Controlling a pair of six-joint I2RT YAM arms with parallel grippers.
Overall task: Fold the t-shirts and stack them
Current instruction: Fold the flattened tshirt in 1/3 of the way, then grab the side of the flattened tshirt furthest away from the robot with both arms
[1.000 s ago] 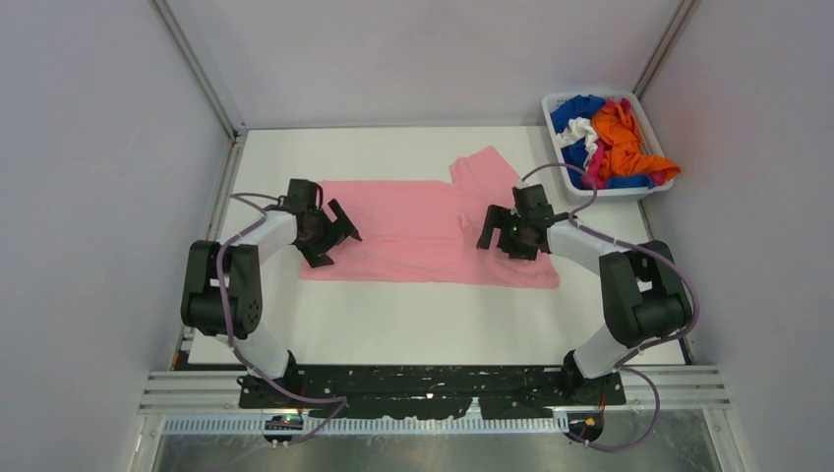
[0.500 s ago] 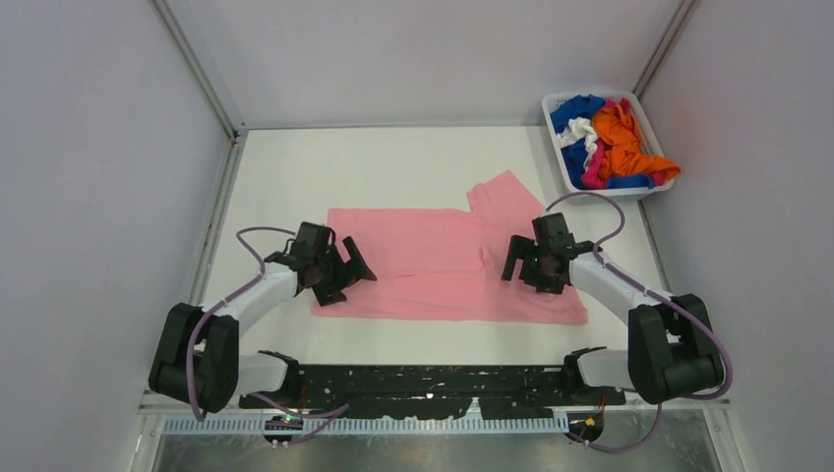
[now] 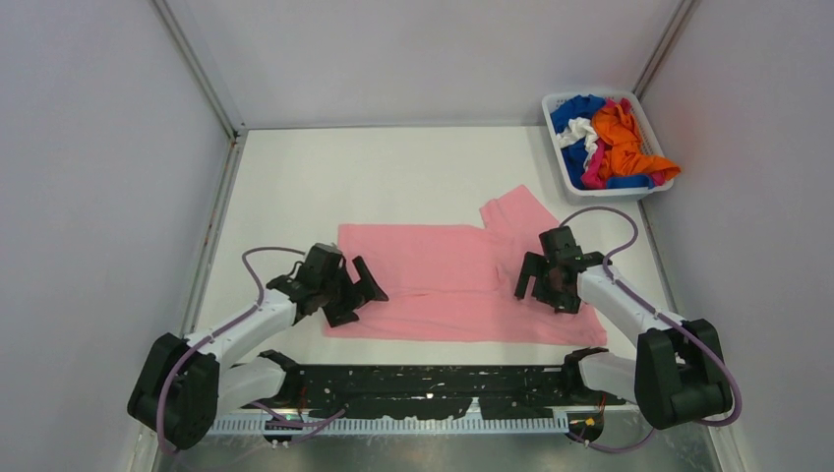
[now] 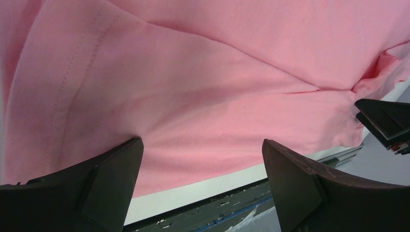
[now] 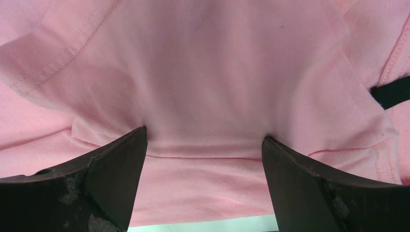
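Pulled nearer, the pink t-shirt (image 3: 443,275) is pressed under the left gripper (image 3: 356,298) and right gripper (image 3: 543,293), both spread wide.

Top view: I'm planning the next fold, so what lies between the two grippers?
Only the light pink t-shirt, lying flat, spans from the left gripper to the right gripper; the top view shows it.

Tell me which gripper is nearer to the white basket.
Right. The right gripper sits on the right part of the light pink t-shirt, on the basket's side of the table; the left gripper is at the shirt's left edge, much farther away.
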